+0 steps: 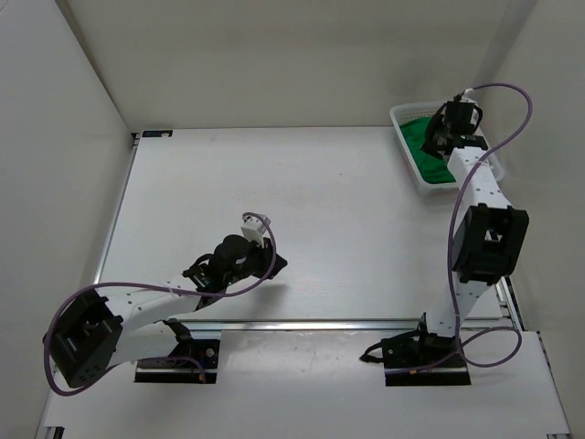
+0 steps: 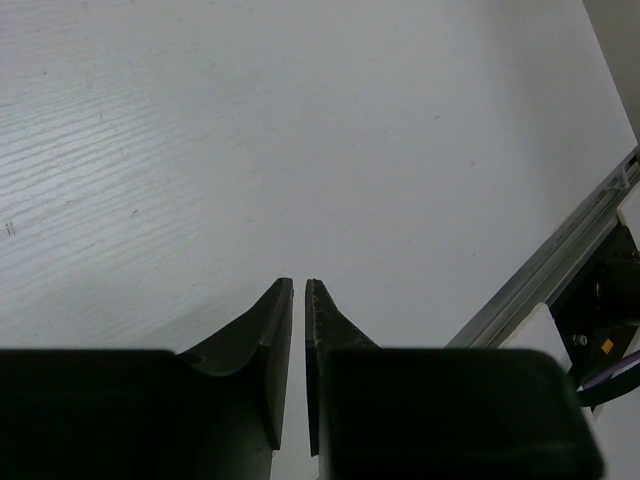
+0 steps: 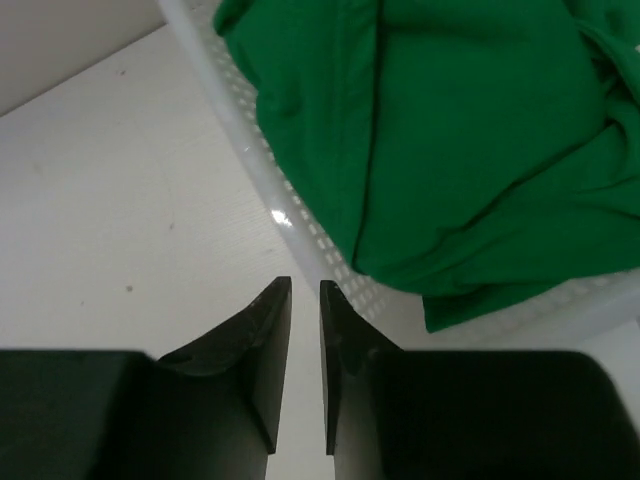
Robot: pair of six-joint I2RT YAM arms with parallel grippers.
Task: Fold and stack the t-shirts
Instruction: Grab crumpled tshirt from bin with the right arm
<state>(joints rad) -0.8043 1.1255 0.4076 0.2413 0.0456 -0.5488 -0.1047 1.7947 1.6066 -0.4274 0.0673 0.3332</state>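
A bright green t-shirt [image 3: 470,150] lies crumpled in a white mesh basket [image 3: 300,225] at the desk's [image 1: 302,210] far right corner; soft and limp, it is probably best pinched at a raised fold. The right pincer [image 3: 305,300] hovers at the basket's rim, jaws nearly closed, empty; the left pincer [image 2: 298,300], likewise a narrow slit and empty, hangs over bare desk.

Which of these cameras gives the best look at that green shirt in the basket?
The right wrist view: the green shirt fills much of the frame, its folds clear. The top external view shows only a small green patch, partly hidden by the right arm. The left wrist view shows none of it, only bare table.
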